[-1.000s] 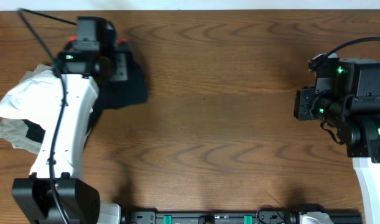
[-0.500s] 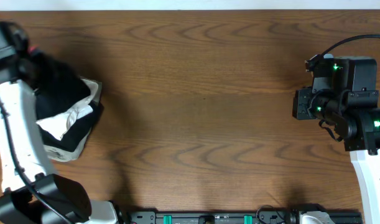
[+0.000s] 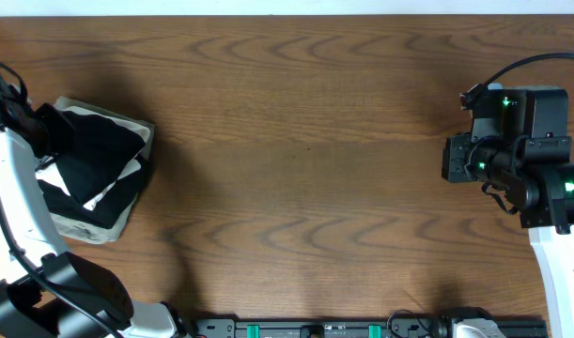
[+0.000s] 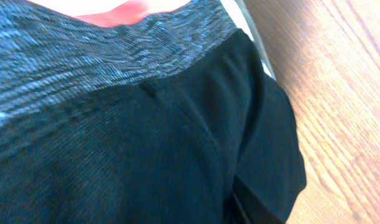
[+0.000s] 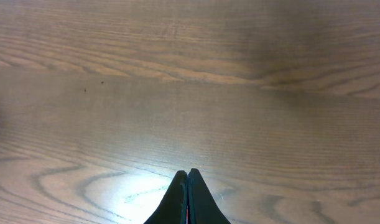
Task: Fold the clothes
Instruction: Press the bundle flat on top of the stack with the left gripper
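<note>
One brown wood-grain table [image 3: 315, 141] fills the view, with a pale strip along its far edge. At the far left the black trousers [image 3: 99, 150] lie bunched on a white shirt [image 3: 106, 191] and a khaki garment [image 3: 108, 228]. They show no clear long axis, and the grey-and-red waistband [image 4: 84, 56] is close under the wrist camera. A second ago they sat further right. Whether the left tool is wide or narrow I cannot tell. The right tool [image 5: 187, 179] is pinched together above bare wood.

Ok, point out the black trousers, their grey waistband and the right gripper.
black trousers [image 3: 103, 150]: overhead view, on the black top fabric.
grey waistband [image 4: 84, 59]: left wrist view, middle of the band.
right gripper [image 5: 188, 175]: right wrist view, where the shut jaws meet.
</note>
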Controlling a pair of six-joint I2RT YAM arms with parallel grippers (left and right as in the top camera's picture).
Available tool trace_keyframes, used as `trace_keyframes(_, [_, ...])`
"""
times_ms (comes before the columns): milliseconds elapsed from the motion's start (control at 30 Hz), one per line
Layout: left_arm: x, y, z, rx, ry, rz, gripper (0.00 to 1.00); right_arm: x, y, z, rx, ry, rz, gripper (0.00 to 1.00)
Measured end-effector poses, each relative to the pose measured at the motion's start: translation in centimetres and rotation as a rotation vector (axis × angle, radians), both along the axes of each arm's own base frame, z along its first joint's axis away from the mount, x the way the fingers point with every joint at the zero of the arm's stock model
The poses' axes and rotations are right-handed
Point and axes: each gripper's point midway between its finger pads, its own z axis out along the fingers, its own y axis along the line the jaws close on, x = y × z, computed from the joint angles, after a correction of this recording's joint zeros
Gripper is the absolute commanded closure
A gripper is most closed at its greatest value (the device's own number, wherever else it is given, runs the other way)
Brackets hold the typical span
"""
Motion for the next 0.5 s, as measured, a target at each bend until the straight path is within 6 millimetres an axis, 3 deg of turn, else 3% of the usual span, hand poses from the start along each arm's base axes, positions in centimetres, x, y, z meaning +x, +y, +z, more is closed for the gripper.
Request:
trace_keyframes(133, [-0.9, 0.9, -0.1, -0.01, 0.012, 0.036, 0.65, 0.0, 0.0, 0.0, 0.0, 0.0, 0.0, 0.99])
trace_keyframes(200, [-1.5, 1.4, -0.2, -0.018, 0.016, 0.066, 0.43, 0.0, 0.0, 0.0, 0.0, 0.0, 0.0, 0.99])
trace_keyframes(233, [-1.8, 1.7, -0.3, -0.028, 0.018, 0.093, 0.25, 0.0, 0.0, 0.0, 0.0, 0.0, 0.0, 0.99])
trace_keyframes(300, [-2.7, 2.3, -0.4, -0.051, 0.025, 0.153, 0.15, 0.0, 0.0, 0.0, 0.0, 0.0, 0.0, 0.99])
trace_keyframes(500, [-5.8, 4.6, -0.8, -0.109, 0.041, 0.347, 0.05, 0.0, 0.0, 0.0, 0.0, 0.001, 0.0, 0.99])
